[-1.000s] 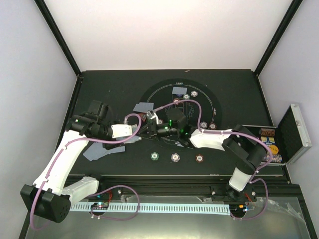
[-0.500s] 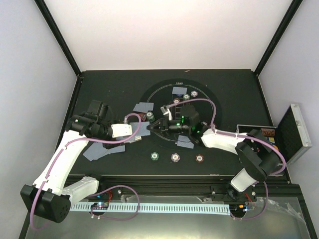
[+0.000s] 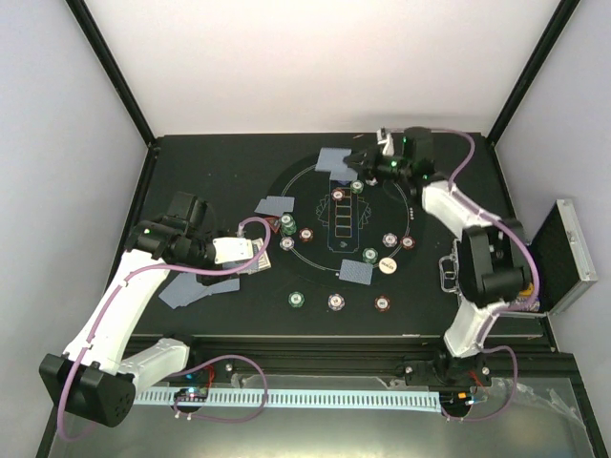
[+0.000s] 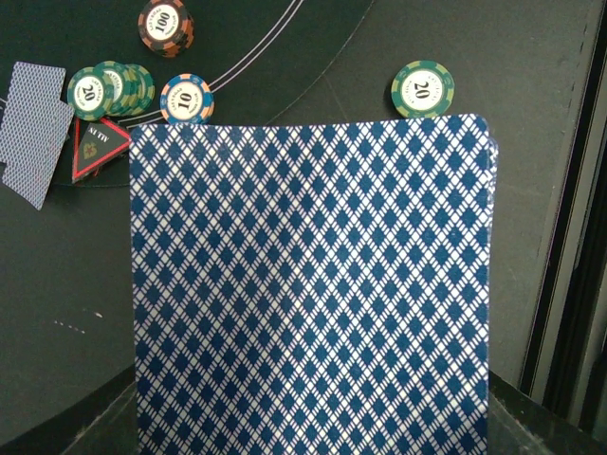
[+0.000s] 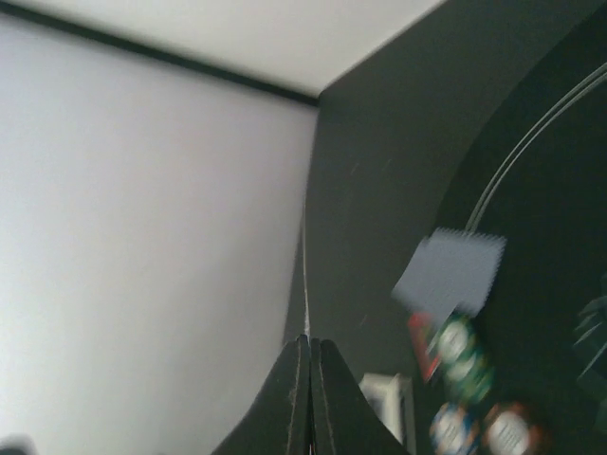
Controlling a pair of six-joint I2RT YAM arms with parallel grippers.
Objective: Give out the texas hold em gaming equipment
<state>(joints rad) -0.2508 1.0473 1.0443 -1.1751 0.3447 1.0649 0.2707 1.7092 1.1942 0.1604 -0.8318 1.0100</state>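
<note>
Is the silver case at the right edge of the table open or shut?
Open: the silver case has its lid standing raised, with the dark inner side turned toward the table.

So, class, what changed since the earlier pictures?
The right gripper swung from the centre, beside the left gripper, to the far side, ending shut near a card. The left gripper stayed put, holding the deck; the near chips did not move.
</note>
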